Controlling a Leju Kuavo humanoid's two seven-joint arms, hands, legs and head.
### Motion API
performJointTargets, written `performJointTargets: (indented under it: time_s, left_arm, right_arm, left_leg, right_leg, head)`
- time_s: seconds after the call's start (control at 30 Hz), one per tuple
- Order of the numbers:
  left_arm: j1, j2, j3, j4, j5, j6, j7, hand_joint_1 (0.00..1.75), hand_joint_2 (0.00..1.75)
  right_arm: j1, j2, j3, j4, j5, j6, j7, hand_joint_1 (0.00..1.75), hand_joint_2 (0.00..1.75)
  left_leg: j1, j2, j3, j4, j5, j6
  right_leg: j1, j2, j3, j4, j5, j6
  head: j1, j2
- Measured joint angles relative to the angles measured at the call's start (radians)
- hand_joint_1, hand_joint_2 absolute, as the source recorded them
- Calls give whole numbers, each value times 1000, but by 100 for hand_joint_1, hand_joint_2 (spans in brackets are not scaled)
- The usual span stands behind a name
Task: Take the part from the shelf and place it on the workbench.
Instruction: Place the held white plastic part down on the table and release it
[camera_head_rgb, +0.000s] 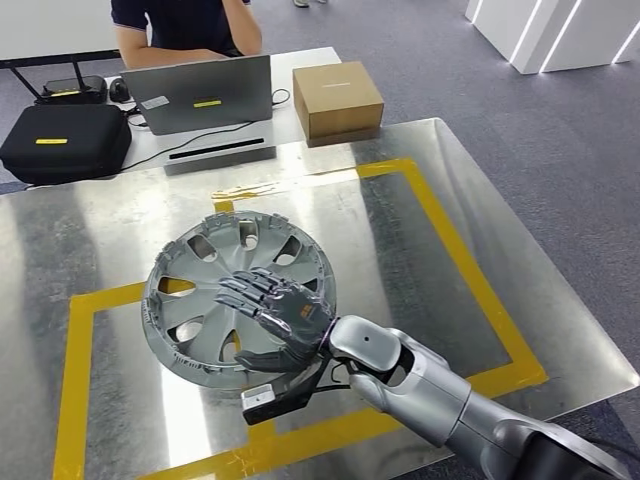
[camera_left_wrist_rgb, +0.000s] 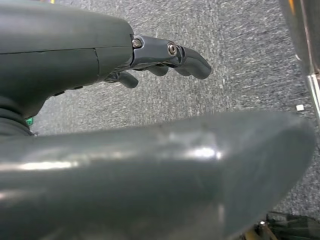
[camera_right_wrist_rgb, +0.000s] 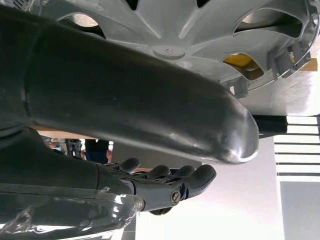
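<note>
grey spoked hubcap (camera_head_rgb: 226, 290) (clips on rim), lying flat

Bright, even light from above; the metal bench (camera_head_rgb: 423, 215) gives strong white glare in patches. In both wrist views the near thumb is blurred, the background sharper

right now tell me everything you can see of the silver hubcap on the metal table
The round silver-grey plastic hubcap has curved spokes with oval openings between them, a small centre boss and clips along its rim. It lies on the shiny metal workbench, overlapping the yellow tape outline, its near edge looking slightly raised. The right robot hand is at its near edge, fingers over the top, thumb above the rim.
</note>
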Motion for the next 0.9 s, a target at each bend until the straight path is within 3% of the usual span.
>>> performJointTargets:
  time_s: [0.2, 0.33, 0.4, 0.47, 0.5, 0.53, 0.57, 0.67, 0.73, 0.8, 0.87, 0.9]
  left_arm:
    - [0, 3, 2, 0, 3, -2, 18, 0, 0]
    - [0, 4, 2, 0, 4, -3, 20, 0, 0]
    - [-1, 3, 2, 0, 4, -3, 20, 0, 0]
    - [-2, 4, 3, 0, 5, -3, 22, 0, 0]
    - [-3, 4, 3, 0, 5, -3, 23, 0, 0]
    - [-2, 3, 3, 0, 5, -2, 25, 0, 0]
    - [-2, 3, 3, 0, 5, -2, 26, 0, 0]
    - [-2, 1, 3, 0, 5, 0, 29, 0, 0]
    - [-3, 1, 5, 0, 5, 4, 31, 0, 0]
    - [-2, 1, 8, 0, 5, 8, 33, 0, 0]
    - [-1, 0, 10, 0, 5, 10, 33, 0, 0]
    - [-1, -1, 10, 0, 5, 11, 34, 0, 0]
  right_arm:
    - [0, 0, 8, 5, -16, 0, -5, 0, 0]
    - [-1, 2, 9, 6, -21, -2, -5, 0, 0]
    - [-1, 3, 9, 7, -24, -4, -5, 0, 0]
    - [1, 3, 9, 10, -27, -5, -5, 0, 0]
    - [4, 3, 9, 12, -31, -6, -5, 0, 0]
    - [7, 3, 9, 15, -35, -8, -4, 0, 0]
    - [10, 3, 8, 17, -39, -10, -3, 0, 0]
    - [14, 3, -2, 21, -50, -20, 0, 0, 0]
    - [18, 4, -11, 23, -53, -28, 1, 0, 0]
    - [24, 5, -19, 26, -54, -32, 2, 0, 0]
    - [29, 6, -25, 28, -55, -36, 2, 0, 0]
    - [31, 6, -28, 29, -55, -37, 1, 0, 0]
  left_leg:
    - [-7, 0, -1, 4, -7, 11]
    - [-8, 1, 11, -10, -6, 26]
    - [-4, 3, 22, -19, -2, 35]
    - [-8, 4, 24, -18, 0, 38]
    - [-10, 3, 24, -18, -1, 39]
    - [-11, 1, 24, -17, -1, 39]
    - [-11, 0, 24, -17, -2, 38]
    - [-12, -3, 22, -13, -3, 25]
    - [-13, -4, 19, -9, -1, 11]
    - [-11, -4, 16, -8, 3, -1]
    - [-9, 1, 1, 20, -29, -11]
    - [-8, 3, -17, 66, -67, -15]
  right_leg:
    - [-7, 0, 2, -4, 1, 9]
    - [-12, 0, 2, 2, -10, 20]
    - [-10, 1, -40, 91, -60, 18]
    - [-7, 2, -115, 236, -123, 14]
    - [-5, 2, -143, 285, -133, 13]
    - [-4, 2, -153, 295, -122, 10]
    - [-3, 2, -143, 264, -91, 7]
    - [1, 5, -53, 74, 6, -2]
    - [4, 10, -32, 32, 17, -10]
    - [5, 11, -39, 32, 23, -23]
    - [4, 10, -47, 27, 34, -41]
    - [3, 8, -52, 25, 40, -47]
  head:
    - [-1, 0]
    - [0, 0]
    - [4, 0]
    - [7, 0]
    - [7, 0]
    - [7, 0]
    - [7, 0]
    - [7, 0]
    - [6, 0]
    - [6, 0]
    - [4, 0]
    - [3, 0]
